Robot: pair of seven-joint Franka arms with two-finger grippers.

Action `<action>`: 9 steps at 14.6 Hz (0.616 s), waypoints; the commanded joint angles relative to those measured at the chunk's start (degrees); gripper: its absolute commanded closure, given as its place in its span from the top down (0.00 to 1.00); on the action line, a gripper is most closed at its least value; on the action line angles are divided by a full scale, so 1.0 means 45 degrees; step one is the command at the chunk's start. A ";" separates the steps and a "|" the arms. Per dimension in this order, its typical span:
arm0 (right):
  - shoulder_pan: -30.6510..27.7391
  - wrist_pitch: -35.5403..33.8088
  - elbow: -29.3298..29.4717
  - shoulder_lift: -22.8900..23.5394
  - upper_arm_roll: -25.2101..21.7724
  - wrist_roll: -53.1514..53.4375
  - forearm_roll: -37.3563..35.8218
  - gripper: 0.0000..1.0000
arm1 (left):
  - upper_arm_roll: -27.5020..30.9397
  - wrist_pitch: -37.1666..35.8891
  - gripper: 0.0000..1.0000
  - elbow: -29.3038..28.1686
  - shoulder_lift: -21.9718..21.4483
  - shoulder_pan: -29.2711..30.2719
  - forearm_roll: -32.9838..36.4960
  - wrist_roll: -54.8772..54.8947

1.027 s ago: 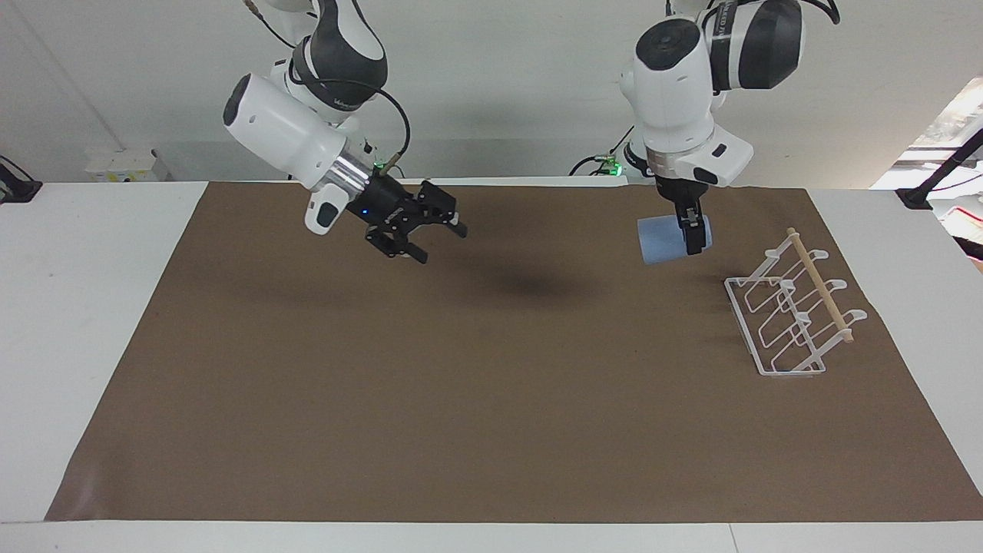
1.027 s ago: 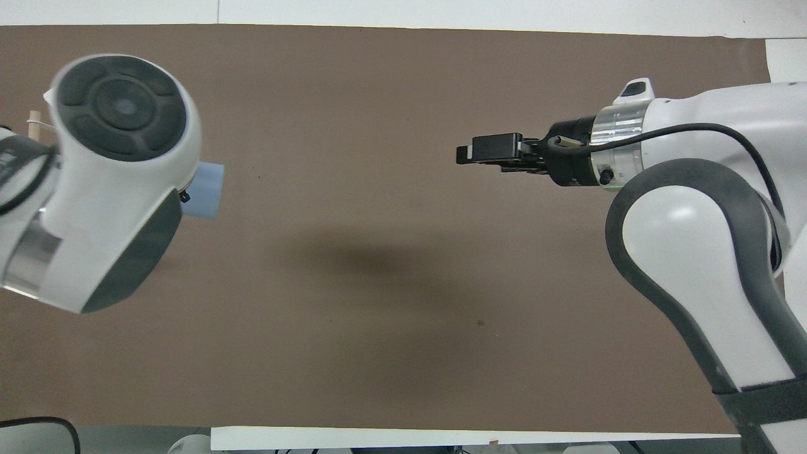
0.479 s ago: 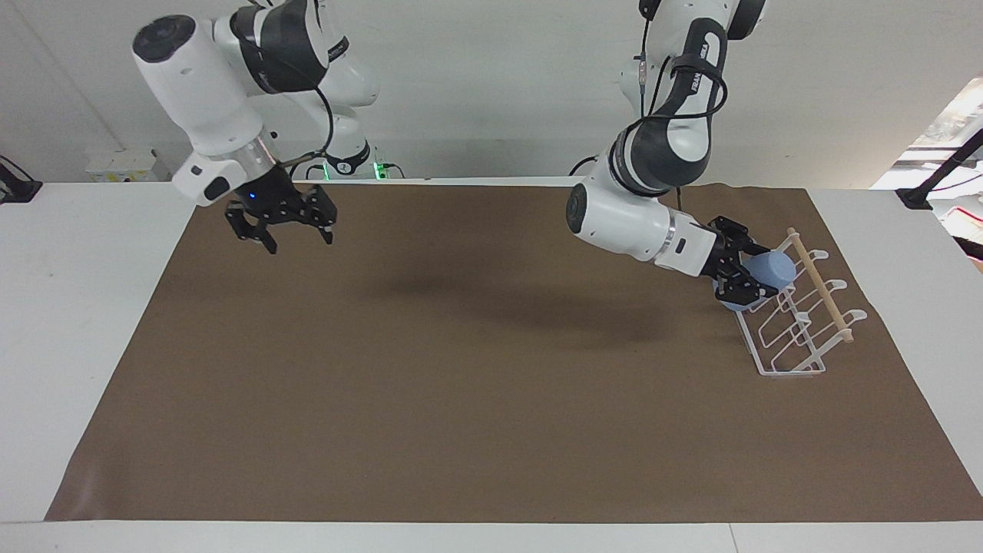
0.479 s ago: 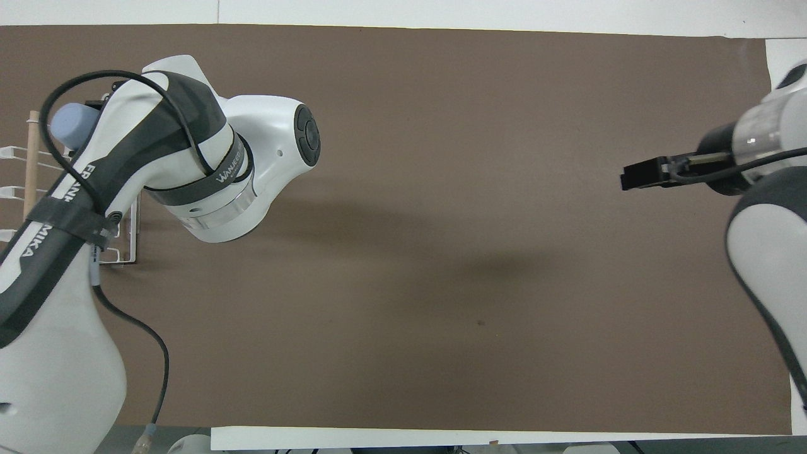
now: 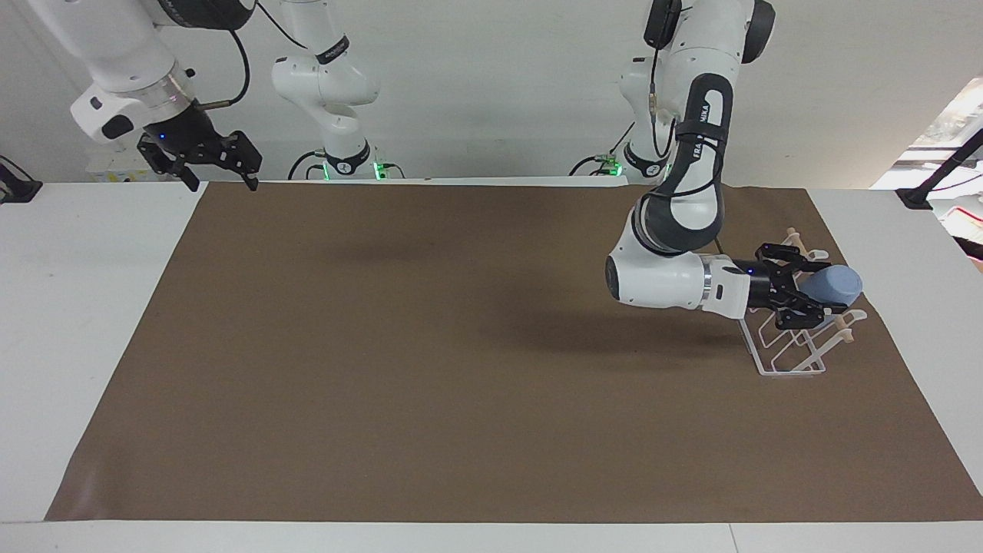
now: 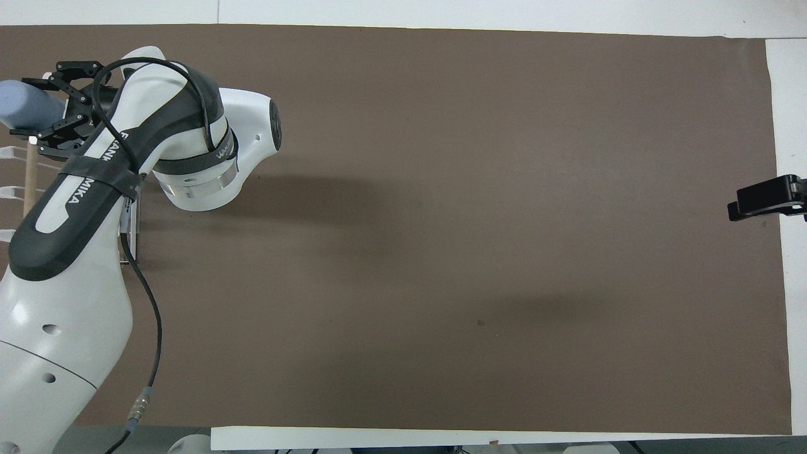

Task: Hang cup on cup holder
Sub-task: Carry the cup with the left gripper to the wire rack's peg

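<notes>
The light-blue cup (image 5: 835,284) is upside down between the fingers of my left gripper (image 5: 828,288), which is shut on it. The cup is held over the top of the white wire cup holder (image 5: 785,367), by its wooden dowel (image 5: 845,332). I cannot tell whether the cup touches a prong. In the overhead view the cup (image 6: 22,106), the left gripper (image 6: 30,107) and part of the cup holder (image 6: 7,151) show at the edge. My right gripper (image 5: 220,183) is open and empty, raised over the mat's corner at the right arm's end; it also shows in the overhead view (image 6: 734,211).
A brown mat (image 5: 461,369) covers most of the white table (image 5: 92,322). The left arm's forearm (image 5: 660,280) stretches low over the mat beside the cup holder. A black clamp (image 5: 914,198) sits at the table's edge at the left arm's end.
The left arm carried the cup from over the mat to over the cup holder and turned it upside down. The right gripper drew back and up toward its own end of the table.
</notes>
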 commanded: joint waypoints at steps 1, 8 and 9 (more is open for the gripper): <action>0.0442 -0.0180 0.0855 0.0592 -0.0445 0.0045 -0.0350 1.00 | -0.0071 -0.0181 0.00 -0.0472 -0.0036 0.0214 0.0260 -0.0629; 0.0384 -0.0591 0.1055 0.0515 -0.0309 0.0123 -0.0742 1.00 | -0.0130 0.0188 0.01 -0.0941 0.0453 0.0449 -0.0266 -0.2017; 0.0383 -0.0572 0.1055 0.0515 -0.0309 0.0123 -0.0742 1.00 | -0.0130 0.0325 0.02 -0.0922 0.0453 0.0449 -0.0422 -0.2057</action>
